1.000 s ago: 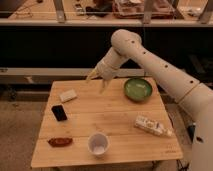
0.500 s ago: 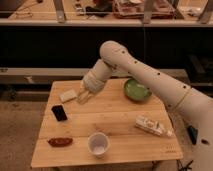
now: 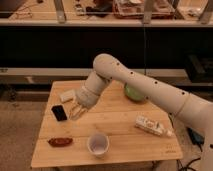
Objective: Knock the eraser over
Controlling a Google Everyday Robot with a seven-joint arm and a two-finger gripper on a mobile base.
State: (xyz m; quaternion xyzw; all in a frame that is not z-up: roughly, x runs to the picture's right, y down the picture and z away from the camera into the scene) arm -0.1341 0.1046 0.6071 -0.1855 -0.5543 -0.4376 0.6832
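Lab-like room: shelving [image 3: 100, 22] behind, end effector [image 3: 76, 111] over wooden table [image 3: 125, 131].

A white cup [image 3: 98, 145] is standing upright near the front edge of the wooden table [image 3: 117, 117]. A reddish-brown item [image 3: 60, 142] is lying beside it, and a pale packet [image 3: 150, 126] is lying on the other side. A green bowl [image 3: 134, 93] is sitting at the back (partly hidden), and a whitish block [image 3: 67, 95] is lying just behind the gripper [image 3: 76, 112].

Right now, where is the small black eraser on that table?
In the camera view the eraser lies near the left edge of the wooden table, just in front of the whitish block, with the jaws of the gripper close on its right.
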